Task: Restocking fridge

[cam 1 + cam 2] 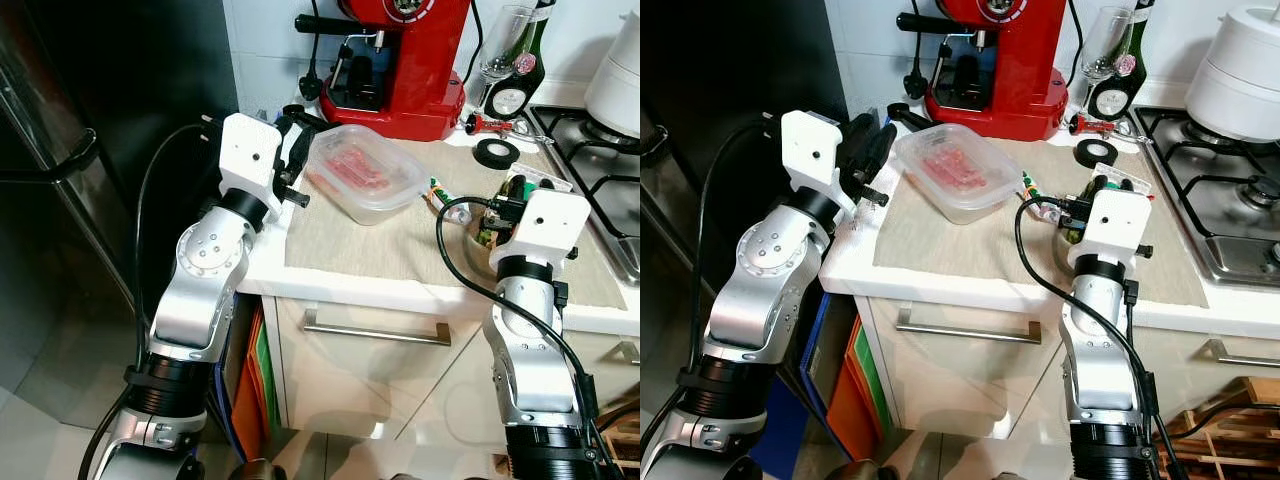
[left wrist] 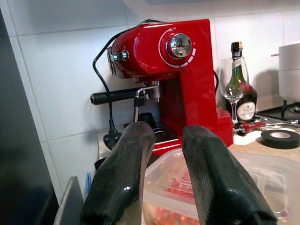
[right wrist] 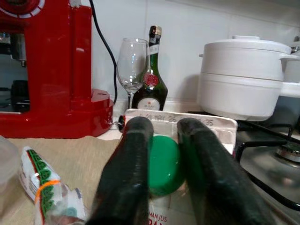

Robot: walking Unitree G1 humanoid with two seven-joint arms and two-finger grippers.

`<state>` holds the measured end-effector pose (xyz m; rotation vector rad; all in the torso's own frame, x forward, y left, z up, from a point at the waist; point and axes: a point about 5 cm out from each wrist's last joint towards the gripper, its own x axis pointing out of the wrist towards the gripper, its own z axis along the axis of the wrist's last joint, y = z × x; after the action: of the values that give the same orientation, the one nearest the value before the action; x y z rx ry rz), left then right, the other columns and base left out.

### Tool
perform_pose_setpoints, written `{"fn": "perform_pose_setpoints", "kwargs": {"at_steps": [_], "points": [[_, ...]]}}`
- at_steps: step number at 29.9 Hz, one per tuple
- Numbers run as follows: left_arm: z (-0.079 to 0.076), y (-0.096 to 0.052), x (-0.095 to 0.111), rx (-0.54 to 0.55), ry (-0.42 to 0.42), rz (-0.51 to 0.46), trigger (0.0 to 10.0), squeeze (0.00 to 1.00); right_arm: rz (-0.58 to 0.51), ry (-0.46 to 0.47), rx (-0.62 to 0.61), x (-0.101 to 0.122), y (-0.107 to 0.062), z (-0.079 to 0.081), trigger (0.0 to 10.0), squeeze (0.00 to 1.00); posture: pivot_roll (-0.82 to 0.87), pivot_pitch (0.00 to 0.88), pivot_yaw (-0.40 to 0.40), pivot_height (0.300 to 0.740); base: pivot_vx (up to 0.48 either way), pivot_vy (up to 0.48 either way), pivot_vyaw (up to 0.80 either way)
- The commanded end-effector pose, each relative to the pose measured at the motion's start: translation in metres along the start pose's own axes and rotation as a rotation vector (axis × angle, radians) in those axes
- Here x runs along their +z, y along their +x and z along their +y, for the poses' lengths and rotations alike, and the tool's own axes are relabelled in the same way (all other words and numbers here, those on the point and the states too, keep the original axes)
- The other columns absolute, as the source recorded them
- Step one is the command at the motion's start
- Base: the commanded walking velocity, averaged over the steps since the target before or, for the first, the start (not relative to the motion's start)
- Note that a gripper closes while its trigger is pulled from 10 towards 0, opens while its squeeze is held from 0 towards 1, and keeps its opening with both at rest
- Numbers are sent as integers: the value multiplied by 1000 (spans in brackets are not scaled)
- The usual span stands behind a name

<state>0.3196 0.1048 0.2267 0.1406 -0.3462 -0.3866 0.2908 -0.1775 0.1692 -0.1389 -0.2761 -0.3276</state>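
Note:
A clear plastic container of red meat sits on the beige mat near the counter's left end. My left gripper hovers just left of it, open, with nothing between the fingers; the container's rim lies right beyond them. To the right, a small white juice carton with a green cap stands on the mat. My right gripper is shut on it, one finger on each side of the cap.
The black fridge stands left of the counter. At the back are a red coffee machine, a wine glass, a bottle and a tape roll. A small packet lies between container and carton. The hob carries a white pot.

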Motion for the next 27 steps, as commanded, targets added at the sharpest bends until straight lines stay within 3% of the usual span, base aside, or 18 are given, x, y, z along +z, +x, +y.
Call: {"fn": "perform_pose_setpoints", "kwargs": {"at_steps": [1, 4, 6, 10, 19, 20, 21, 22, 27], "points": [[1, 3, 2, 4, 11, -3, 10000, 0, 39, 4, 32, -6, 1, 4, 0, 0, 100, 0, 0, 730, 0, 0, 0], [1, 4, 0, 7, 1, 9, 10000, 0, -4, 0, 35, 3, 6, 4, 0, 0, 99, 0, 1, 730, 0, 0, 0], [-1, 3, -6, 9, -51, 43, 10000, 0, -122, -22, 49, 26, 17, 3, 0, 0, 95, 0, 4, 730, 0, 0, 0], [-3, 3, -9, 9, -93, 61, 10000, 0, -191, -46, 61, 37, 22, 2, 0, 0, 93, 0, 4, 730, 0, 0, 0], [-8, 4, -11, -8, -97, 63, 10000, 0, -219, -72, 83, 44, 25, 3, 0, 0, 90, 0, 2, 730, 0, 0, 0], [-8, 4, -11, -14, -95, 63, 10000, 0, -214, -78, 71, 45, 23, 0, 10000, 0, 88, 0, 2, 730, 0, 0, 0], [-8, 4, -11, -14, -95, 63, 10000, 0, -214, -78, 71, 45, 23, 0, 10000, 0, 88, 0, 2, 730, 0, 0, 0], [-9, 4, -11, -16, -95, 64, 10000, 0, -217, -70, 64, 46, 20, -2, 10000, 1000, 85, 0, 5, 730, 0, 0, 0], [-9, 7, -16, -28, -95, 74, 10000, 0, -125, 4, -64, 35, 0, -9, 10000, 1000, 65, 0, 29, 730, 0, 0, 0]]}}
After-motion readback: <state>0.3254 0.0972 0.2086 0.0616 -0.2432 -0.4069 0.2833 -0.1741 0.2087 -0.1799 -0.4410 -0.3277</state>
